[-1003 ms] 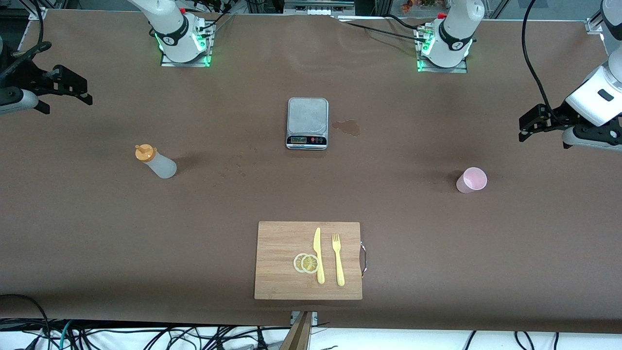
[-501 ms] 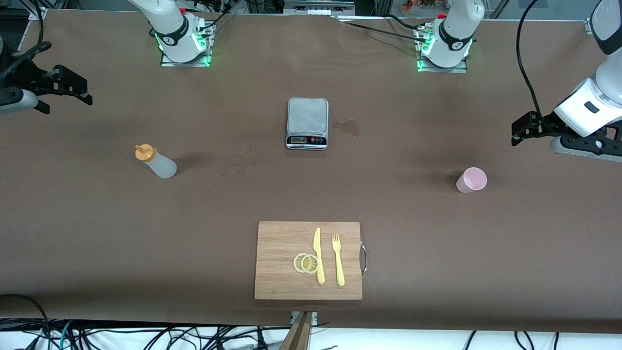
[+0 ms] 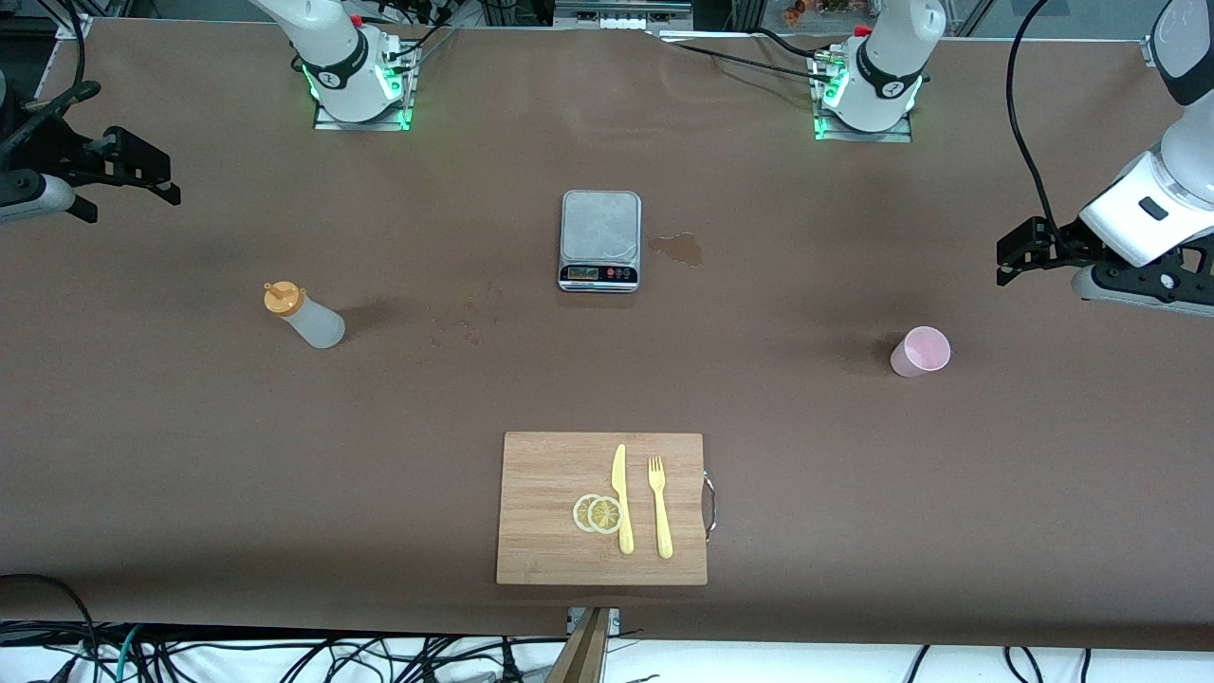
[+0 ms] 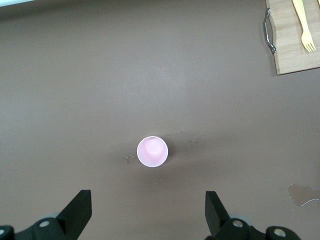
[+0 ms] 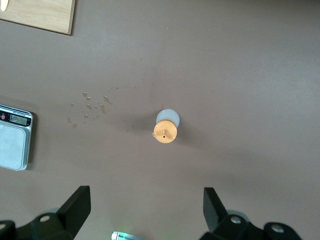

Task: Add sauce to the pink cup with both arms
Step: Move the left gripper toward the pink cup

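Pink cup (image 3: 919,352) stands empty toward the left arm's end; sauce bottle (image 3: 304,317) stands upright, untouched, toward the right arm's end. Left gripper (image 4: 147,212) and right gripper (image 5: 146,210) hang wide open, holding nothing. Every step remains.

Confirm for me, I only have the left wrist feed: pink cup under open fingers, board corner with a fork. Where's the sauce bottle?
Observer: The sauce bottle stands upright toward the right arm's end of the table, untouched.
Operator: Right gripper on it?
Observer: No. The right gripper is open and up in the air, with the bottle ahead of its fingers in its wrist view.
Operator: Anything between bottle and cup?
Observer: A kitchen scale sits mid-table, farther from the front camera than both, with a small spill stain beside it.
Operator: What else is on the board?
Observer: A yellow knife and two lemon slices beside the fork.
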### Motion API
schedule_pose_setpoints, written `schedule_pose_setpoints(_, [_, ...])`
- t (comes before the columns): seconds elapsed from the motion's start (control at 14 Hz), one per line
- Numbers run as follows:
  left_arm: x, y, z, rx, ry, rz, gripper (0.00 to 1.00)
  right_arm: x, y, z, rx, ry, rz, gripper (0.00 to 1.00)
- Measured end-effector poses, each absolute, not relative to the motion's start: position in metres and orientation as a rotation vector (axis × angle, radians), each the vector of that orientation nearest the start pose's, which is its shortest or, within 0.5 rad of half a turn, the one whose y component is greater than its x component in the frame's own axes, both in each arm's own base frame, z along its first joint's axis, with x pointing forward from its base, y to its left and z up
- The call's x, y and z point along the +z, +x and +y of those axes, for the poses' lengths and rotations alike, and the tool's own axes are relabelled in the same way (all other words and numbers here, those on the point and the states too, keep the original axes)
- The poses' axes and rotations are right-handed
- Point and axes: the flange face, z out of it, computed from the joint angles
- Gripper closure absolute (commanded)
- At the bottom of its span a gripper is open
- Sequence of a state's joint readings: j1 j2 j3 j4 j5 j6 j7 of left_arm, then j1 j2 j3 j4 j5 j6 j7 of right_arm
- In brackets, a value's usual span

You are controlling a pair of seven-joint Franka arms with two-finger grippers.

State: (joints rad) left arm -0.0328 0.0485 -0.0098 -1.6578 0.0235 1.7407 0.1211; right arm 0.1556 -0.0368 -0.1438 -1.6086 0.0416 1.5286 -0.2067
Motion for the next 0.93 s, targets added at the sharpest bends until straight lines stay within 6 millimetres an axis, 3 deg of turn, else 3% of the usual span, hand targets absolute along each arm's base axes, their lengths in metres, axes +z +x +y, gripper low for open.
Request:
schedule_pose_setpoints(0.21, [0.572,0.585,-0.027,-0.056,-3.106,0.272,0.0,0.623,0.538,0.009,0.06,-3.072,-0.339,0.0])
schedule_pose_setpoints(0.5, [0.572,0.585,-0.049,-0.05,-3.103,0.332,0.0,0.623,0.538,0.01,0.06,-3.072,-0.339,0.0])
schedule_pose_setpoints(0.93, [0.57,0.586,-0.043,-0.045,-3.105,0.316,0.0,0.623,0.538,0.01,0.06,-3.072,-0.339,0.0])
